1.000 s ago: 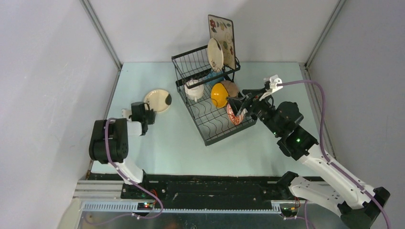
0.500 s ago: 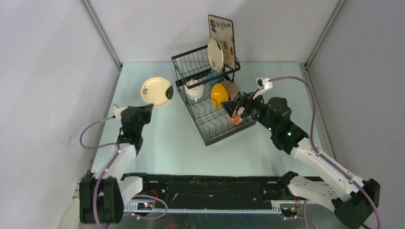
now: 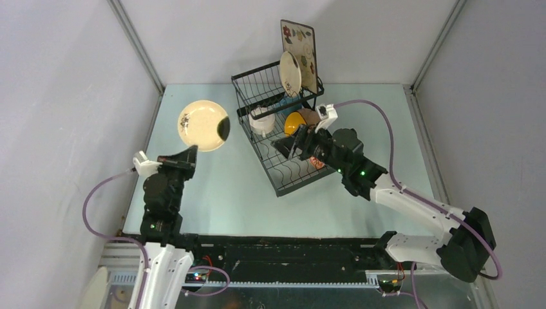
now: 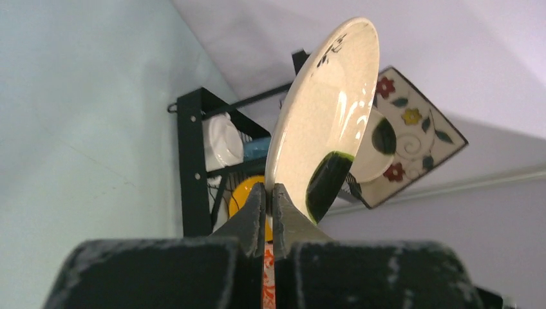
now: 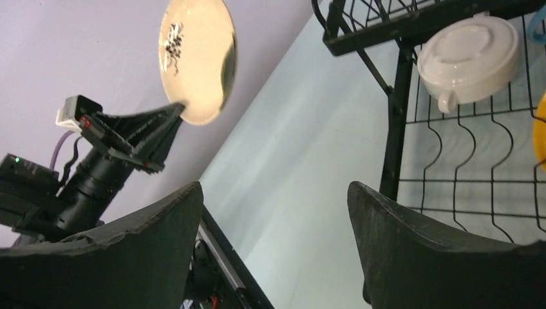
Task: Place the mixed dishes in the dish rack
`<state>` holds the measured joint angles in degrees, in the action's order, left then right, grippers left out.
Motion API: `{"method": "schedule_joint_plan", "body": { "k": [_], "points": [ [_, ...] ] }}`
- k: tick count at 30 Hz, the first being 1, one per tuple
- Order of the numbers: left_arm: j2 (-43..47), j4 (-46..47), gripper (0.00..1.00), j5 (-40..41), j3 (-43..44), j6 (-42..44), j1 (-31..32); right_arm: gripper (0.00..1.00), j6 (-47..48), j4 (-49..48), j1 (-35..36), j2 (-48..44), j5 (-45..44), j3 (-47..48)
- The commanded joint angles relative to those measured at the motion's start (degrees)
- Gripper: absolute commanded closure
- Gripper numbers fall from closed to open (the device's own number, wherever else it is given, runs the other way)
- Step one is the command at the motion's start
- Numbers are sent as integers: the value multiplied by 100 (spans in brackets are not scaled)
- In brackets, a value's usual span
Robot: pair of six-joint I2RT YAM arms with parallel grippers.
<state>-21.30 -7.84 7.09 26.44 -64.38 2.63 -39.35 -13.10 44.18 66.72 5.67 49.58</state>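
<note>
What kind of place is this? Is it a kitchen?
Probably a robot test booth, not a kitchen: plain grey walls, a pale green table, two bolted-down robot arms and one black wire dish rack.

No text, number, brand or label is showing legibly in any view.

Round cream glazed plate (image 4: 322, 116): the dark marks near its rim are showing as a painted sprig, not lettering.

Square cream ceramic plate (image 4: 412, 122): it is carrying painted flowers and leaves only, no writing.
</note>
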Motion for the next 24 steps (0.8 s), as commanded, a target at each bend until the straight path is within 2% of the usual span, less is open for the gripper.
{"method": "schedule_joint_plan", "body": {
  "k": [1,6,10,16,24],
  "points": [
    [-234,539,100,-1017,166,250,309,16,-121,-537,69,302,-163,661],
    [-697,1221,100,-1152,321,381,1073,20,33,-635,172,716,-288,1051],
    [-972,1652,100,-1247,421,538,1453,23,161,-373,200,956,-654,1363],
    [-1014,1953,100,-1289,319,542,1555,29,194,17,269,1021,-1551,1494],
    [-1142,2177,100,-1478,291,459,1565,40,207,-100,275,1161,-1303,1512]
  ]
}}
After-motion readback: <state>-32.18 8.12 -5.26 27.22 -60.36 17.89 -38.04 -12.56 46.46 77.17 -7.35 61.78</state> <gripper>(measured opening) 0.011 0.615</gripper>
